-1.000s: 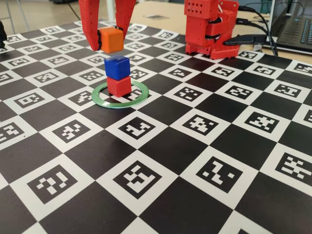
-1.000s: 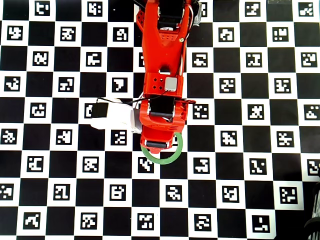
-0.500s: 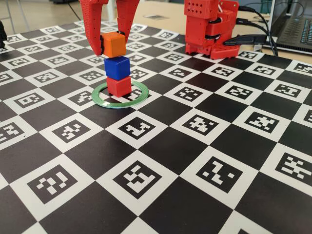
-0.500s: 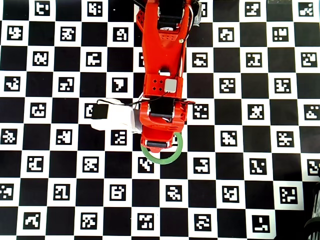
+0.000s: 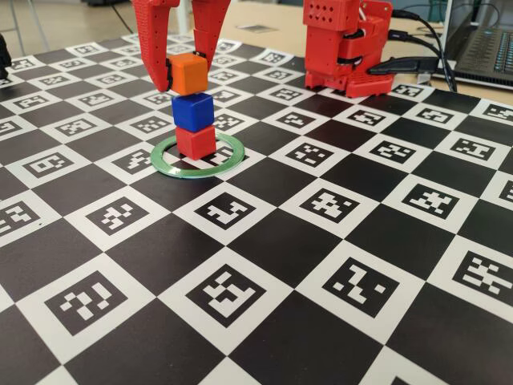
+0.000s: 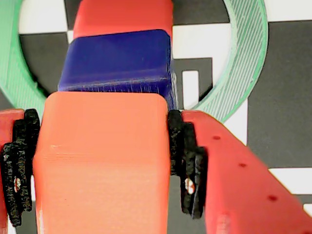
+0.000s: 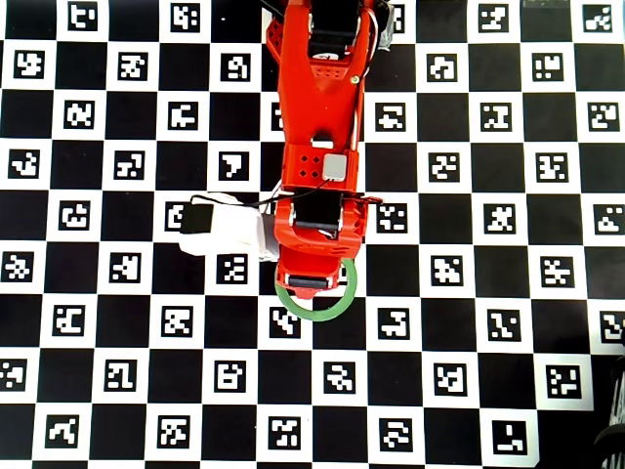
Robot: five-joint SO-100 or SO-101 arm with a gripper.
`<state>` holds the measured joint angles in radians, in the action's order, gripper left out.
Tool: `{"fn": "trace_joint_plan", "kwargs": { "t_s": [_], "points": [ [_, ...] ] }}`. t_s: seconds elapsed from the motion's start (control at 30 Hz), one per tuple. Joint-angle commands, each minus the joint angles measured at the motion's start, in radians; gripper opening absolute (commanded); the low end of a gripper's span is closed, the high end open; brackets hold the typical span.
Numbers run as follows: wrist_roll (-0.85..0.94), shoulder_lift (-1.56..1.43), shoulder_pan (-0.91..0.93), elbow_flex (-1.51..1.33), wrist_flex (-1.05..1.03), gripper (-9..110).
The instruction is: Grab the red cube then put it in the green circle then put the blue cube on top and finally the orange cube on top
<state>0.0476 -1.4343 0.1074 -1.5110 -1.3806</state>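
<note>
End effector clamps the orange cube seated on the blue cube; release squarely, retract vertically.

red printed arm, black-padded gripper, white camera housing

We record a table covered by a black-and-white checkerboard mat, each white square printed with a small black marker pattern. In the fixed view, far right, we list a dark laptop and black cables on a wooden surface.
</note>
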Motion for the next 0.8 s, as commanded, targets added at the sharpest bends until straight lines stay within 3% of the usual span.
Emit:
{"fn": "trace_joint_plan", "kwargs": {
  "t_s": [0.0, 0.77],
  "points": [
    [0.009, -0.038, -0.012, 0.006, 0.000, 5],
    [0.040, -0.031, -0.005, -0.017, 0.014, 4]
  ]
}}
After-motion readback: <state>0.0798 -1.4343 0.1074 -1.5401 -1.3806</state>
